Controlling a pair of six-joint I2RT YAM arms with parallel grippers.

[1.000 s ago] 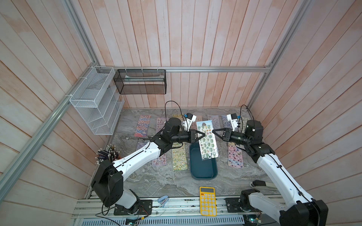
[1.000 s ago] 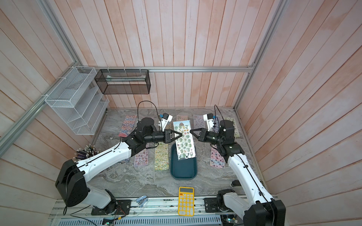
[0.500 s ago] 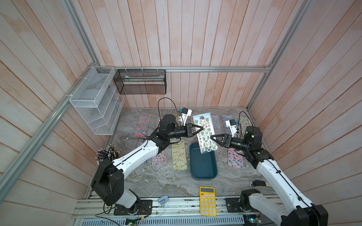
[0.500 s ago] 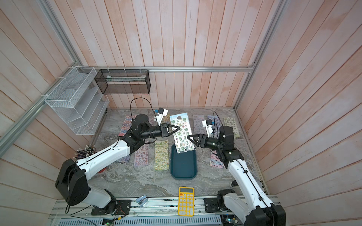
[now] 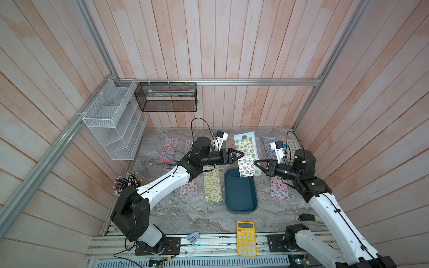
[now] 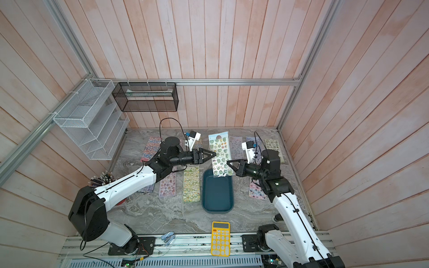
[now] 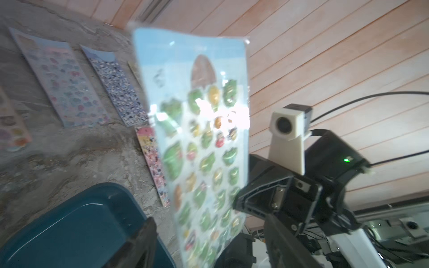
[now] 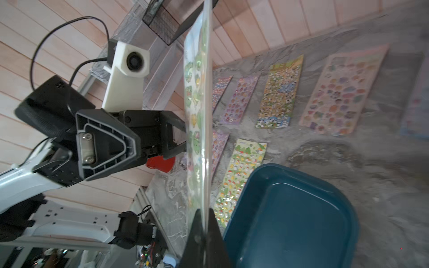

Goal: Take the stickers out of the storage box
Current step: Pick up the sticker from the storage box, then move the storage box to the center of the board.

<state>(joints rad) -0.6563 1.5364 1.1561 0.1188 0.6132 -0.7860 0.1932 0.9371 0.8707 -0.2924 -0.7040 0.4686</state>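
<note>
Yellow calculator [image 5: 246, 238] lies flat — wire rack [image 5: 111, 125] wall-hung.

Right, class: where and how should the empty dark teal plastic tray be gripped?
I'd pinch the dark teal plastic tray by its raised long rim on the robot's right, coming straight down, one finger inside. It is shallow; bare marble tabletop lies beside that rim, while a yellow-green sticker sheet lies close by the opposite one.

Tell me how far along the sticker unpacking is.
Several glossy sticker sheets lie flat on the grey marbled table, and the shallow dark teal plastic storage box looks empty. In hand: the right gripper pinches the green frog sheet aloft; the left gripper is open. Left: lay that sheet down.
</note>
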